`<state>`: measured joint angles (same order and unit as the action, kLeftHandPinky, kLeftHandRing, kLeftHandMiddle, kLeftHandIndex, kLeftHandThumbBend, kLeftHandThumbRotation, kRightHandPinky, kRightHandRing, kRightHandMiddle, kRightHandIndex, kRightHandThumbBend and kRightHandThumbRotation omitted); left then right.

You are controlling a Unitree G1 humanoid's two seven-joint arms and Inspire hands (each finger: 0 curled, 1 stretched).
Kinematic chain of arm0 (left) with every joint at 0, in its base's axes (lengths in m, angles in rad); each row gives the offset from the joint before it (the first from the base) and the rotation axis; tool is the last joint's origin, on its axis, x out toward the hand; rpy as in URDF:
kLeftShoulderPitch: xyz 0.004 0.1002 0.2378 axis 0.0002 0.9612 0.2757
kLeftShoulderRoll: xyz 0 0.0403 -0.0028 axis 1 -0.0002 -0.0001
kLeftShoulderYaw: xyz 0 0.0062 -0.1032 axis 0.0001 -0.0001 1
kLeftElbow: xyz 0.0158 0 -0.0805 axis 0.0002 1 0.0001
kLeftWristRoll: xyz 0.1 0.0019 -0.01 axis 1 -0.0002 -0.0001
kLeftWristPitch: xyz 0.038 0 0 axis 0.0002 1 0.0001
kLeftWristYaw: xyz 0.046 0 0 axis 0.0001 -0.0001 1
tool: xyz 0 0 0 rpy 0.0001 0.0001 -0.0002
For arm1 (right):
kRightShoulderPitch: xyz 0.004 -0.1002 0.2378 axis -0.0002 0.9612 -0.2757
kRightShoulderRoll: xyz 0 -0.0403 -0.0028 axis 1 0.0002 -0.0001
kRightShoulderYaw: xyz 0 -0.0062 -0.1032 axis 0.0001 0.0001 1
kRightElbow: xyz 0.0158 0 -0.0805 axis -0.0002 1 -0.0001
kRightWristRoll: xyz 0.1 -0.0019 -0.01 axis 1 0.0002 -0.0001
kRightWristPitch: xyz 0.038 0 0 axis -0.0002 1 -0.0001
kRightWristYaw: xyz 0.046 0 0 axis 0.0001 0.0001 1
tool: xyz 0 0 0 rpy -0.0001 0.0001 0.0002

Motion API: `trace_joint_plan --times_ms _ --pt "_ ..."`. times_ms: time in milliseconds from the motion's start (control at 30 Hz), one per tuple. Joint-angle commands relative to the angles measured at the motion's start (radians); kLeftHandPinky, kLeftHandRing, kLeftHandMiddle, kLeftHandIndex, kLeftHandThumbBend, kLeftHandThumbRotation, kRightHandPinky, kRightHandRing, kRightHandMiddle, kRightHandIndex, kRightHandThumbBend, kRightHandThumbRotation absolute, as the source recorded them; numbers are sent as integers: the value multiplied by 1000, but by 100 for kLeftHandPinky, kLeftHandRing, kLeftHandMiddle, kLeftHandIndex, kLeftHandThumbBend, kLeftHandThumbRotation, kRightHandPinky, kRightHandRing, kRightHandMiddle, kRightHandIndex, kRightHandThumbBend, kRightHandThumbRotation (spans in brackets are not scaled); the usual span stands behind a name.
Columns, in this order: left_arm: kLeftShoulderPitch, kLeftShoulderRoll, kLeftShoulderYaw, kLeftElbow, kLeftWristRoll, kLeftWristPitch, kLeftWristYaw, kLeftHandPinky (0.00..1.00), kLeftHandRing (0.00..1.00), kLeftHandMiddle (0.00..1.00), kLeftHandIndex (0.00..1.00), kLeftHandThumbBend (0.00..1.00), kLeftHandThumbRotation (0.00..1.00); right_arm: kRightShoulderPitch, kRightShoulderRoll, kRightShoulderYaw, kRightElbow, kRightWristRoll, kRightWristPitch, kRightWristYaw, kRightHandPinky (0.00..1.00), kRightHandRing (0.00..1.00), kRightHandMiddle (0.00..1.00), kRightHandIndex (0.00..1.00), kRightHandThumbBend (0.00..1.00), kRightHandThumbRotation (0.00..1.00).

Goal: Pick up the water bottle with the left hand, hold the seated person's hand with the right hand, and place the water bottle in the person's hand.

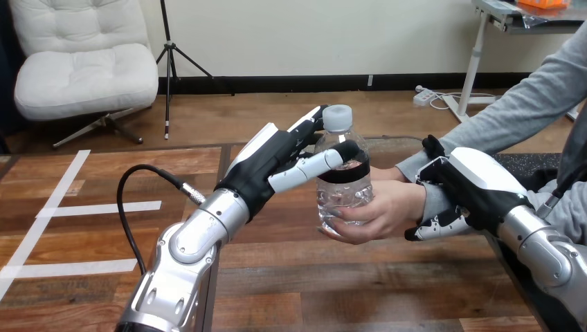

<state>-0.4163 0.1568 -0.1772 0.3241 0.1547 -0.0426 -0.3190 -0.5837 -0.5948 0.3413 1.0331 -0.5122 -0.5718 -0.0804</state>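
Handover. The left hand [277,162] grips the upright water bottle [344,197] high, leaving its base free for the person's hand [384,211], which cups it. The right hand [471,183], curled round the person's wrist [417,171], apparently steadies that palm.

You're looking at clear, glossy plastic on the water bottle [342,200], ribbed and crinkled, under a matt white cap [338,117]. Your left hand [273,162] shows smooth, shiny white shells over matt black. The forearm [187,256] is brushed silver metal, the grey sleeve [512,114] soft knit cloth, the table [346,283] grained wood with a low sheen.
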Motion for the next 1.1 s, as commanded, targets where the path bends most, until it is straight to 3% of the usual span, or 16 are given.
trace_joint_plan --times_ms 0,633,1067 --pt "-79 5 14 10 2 -35 21 90 96 98 99 100 90 -34 1 -30 -28 17 -7 -7 22 27 32 33 73 0" --pt "-66 -5 26 3 -14 -67 46 95 99 100 100 100 98 -30 1 -37 -39 28 3 7 21 26 31 33 73 0" --pt "-45 -19 34 -15 -20 -78 91 98 96 97 97 100 100 -31 0 -34 -32 20 -9 -5 21 25 31 33 75 0"
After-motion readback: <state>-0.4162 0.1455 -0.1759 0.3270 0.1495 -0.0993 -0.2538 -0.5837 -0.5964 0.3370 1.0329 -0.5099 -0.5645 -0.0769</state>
